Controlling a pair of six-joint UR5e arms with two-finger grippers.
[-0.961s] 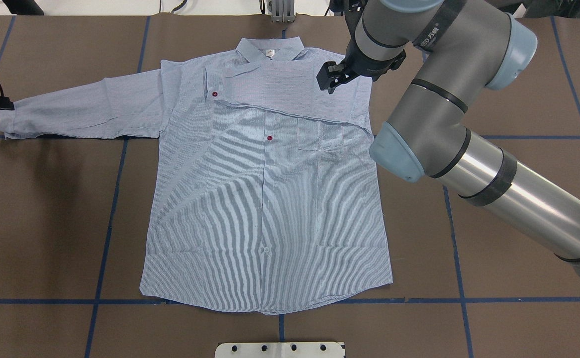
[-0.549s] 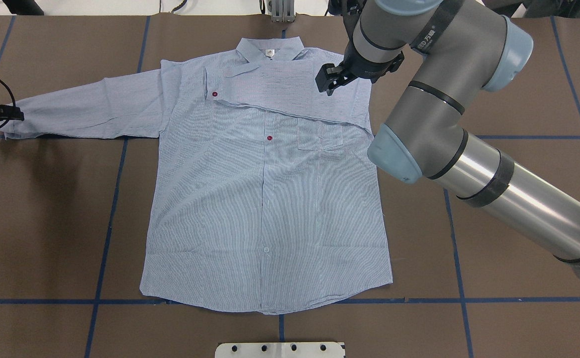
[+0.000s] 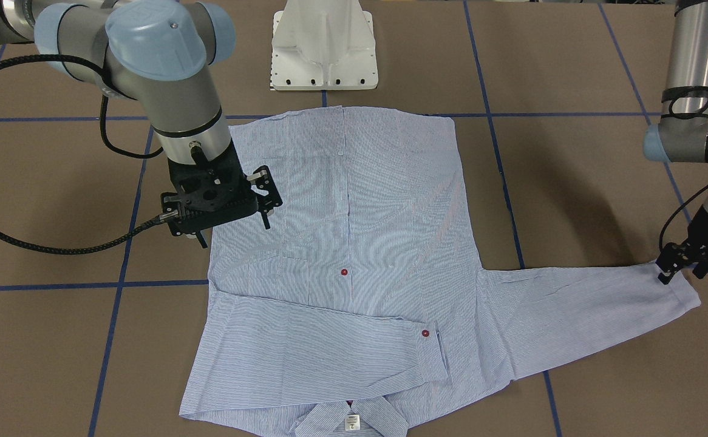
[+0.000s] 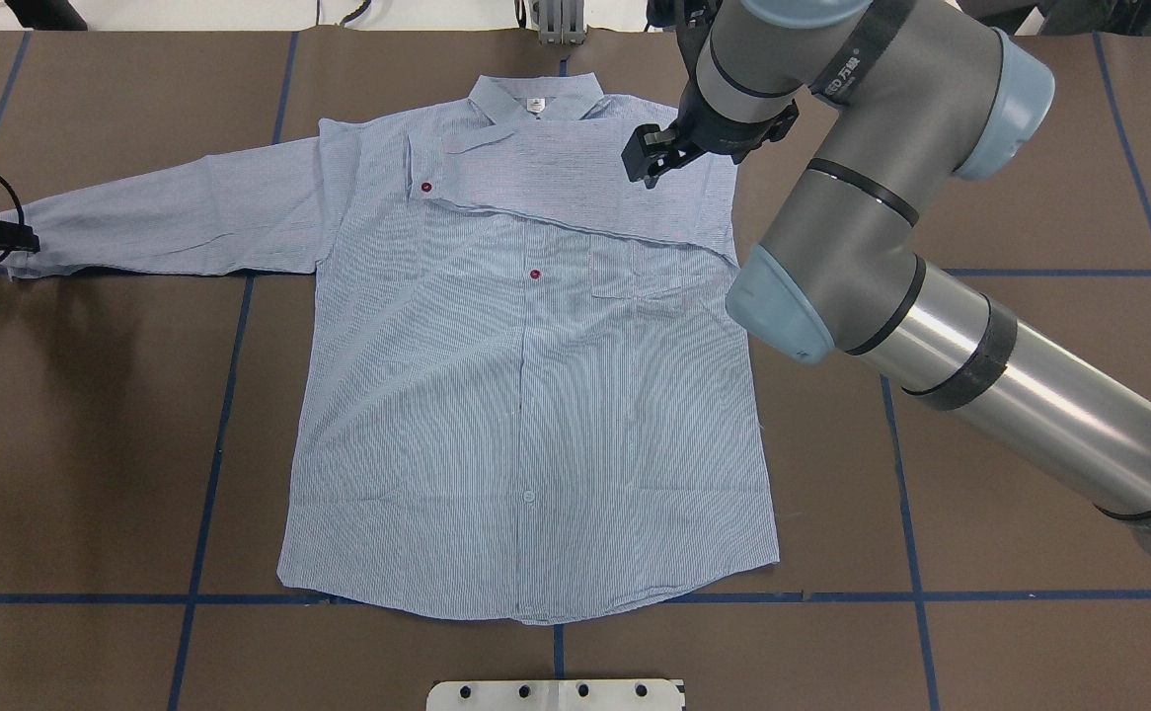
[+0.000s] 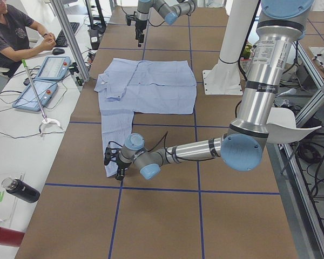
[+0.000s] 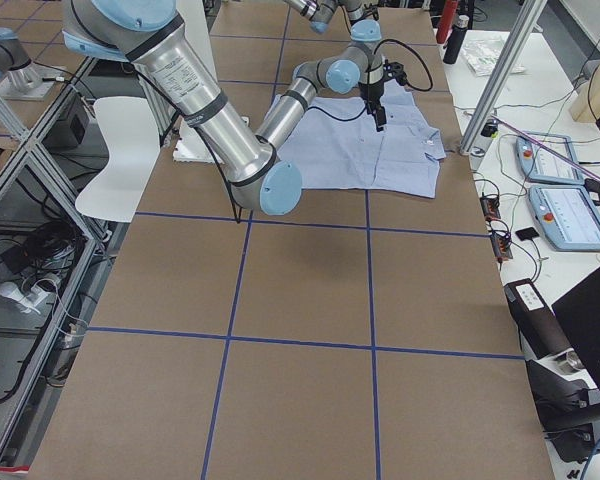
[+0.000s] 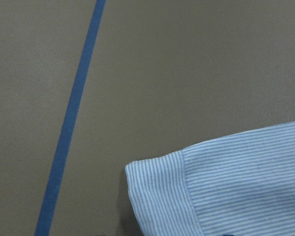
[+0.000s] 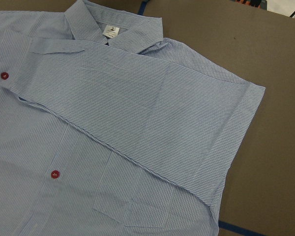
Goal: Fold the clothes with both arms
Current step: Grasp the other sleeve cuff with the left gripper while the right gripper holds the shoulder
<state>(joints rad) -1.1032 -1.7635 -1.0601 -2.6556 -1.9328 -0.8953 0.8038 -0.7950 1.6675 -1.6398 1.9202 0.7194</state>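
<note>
The clothes are one light blue striped shirt [image 4: 526,415] lying flat, front up, on the brown table [image 4: 980,494], collar at the far side. One sleeve [image 8: 152,113] is folded across the chest, its red cuff button [image 4: 425,187] showing. The other sleeve [image 4: 171,217] stretches out straight. My left gripper [image 4: 31,240] sits at that sleeve's cuff [image 7: 226,187], low over the table and open [image 3: 682,274]; no finger shows in its wrist view. My right gripper [image 4: 643,163] hangs open [image 3: 235,233] above the shirt's shoulder, holding nothing.
Blue tape lines [image 4: 210,444] grid the table. The white pedestal base [image 3: 323,42] stands at the robot's edge. A black cable [image 3: 56,246] trails from the right wrist. A person [image 5: 11,32] sits at a side desk with control pendants [image 5: 48,67] and a bottle [image 5: 21,190].
My left gripper has slid along the cuff's end toward the robot's side of the table. The right gripper stayed where it was. The shirt lies as before.
</note>
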